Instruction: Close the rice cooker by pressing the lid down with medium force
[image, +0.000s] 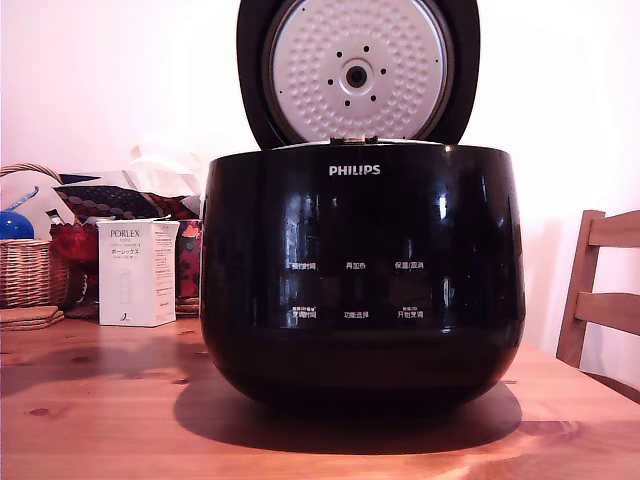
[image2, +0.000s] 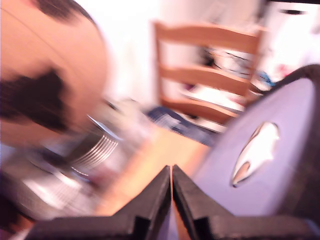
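Rice cooker (image: 362, 280) sits on the wooden table (image: 100, 410), logo facing the exterior view. Lid (image: 358, 72) is open, upright at the cooker's back edge, its dimpled metal plate facing forward. White box (image: 137, 272) and wicker basket (image: 30, 270) are beside the cooker on the exterior view's left, a chair (image: 600, 290) on its right. My gripper (image2: 171, 172): fingers pressed together, nothing between them. The wrist view is blurred. A dark glossy surface lies just beside my fingers; I cannot tell whether they touch it.
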